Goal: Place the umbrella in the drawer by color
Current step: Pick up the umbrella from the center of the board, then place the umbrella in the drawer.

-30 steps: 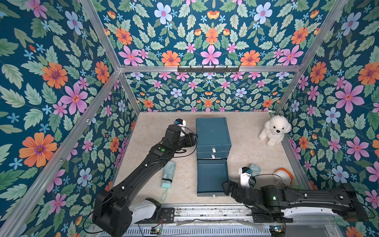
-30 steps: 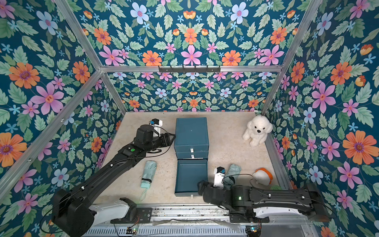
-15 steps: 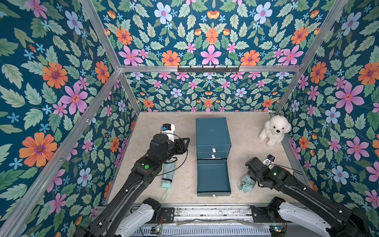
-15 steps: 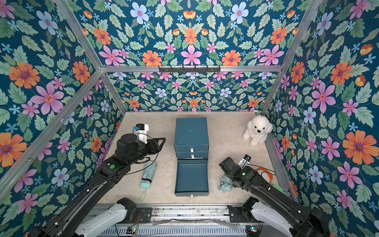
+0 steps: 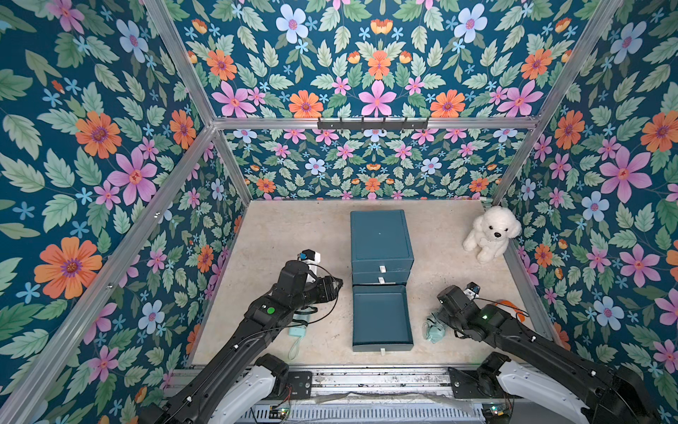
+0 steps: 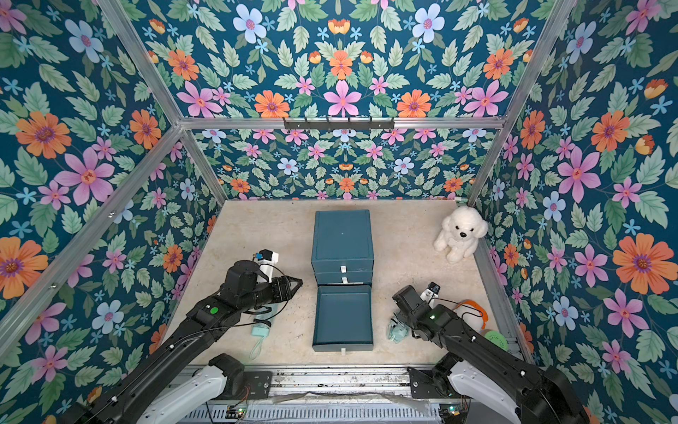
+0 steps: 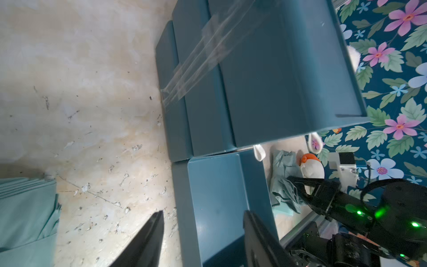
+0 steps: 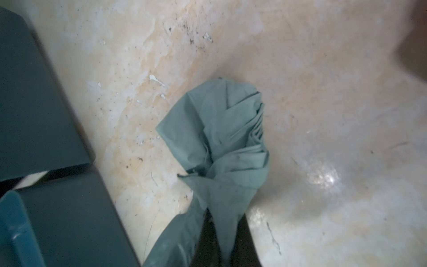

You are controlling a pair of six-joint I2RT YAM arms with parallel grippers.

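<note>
A crumpled teal umbrella [image 5: 434,330] [image 6: 396,332] lies on the floor right of the open bottom drawer [image 5: 381,319] [image 6: 343,319], which is empty. My right gripper [image 5: 439,318] [image 8: 221,240] points down at it, shut on a fold of its cloth [image 8: 221,138]. A second teal umbrella [image 5: 298,328] [image 7: 25,208] lies folded left of the drawer, partly under my left arm. My left gripper [image 5: 334,284] [image 7: 203,231] hangs open with nothing in it, near the drawer's left wall [image 7: 182,208] and the teal cabinet [image 5: 379,235].
An orange-and-white thing [image 6: 471,312] [image 7: 310,166] and a green round thing [image 6: 496,340] lie by the right wall behind my right arm. A white plush dog [image 5: 489,233] sits in the back right corner. Flowered walls close in the floor.
My right arm swung from the front edge over to the teal umbrella and its gripper closed on the cloth. My left gripper drew back from the cabinet's side toward the front.
</note>
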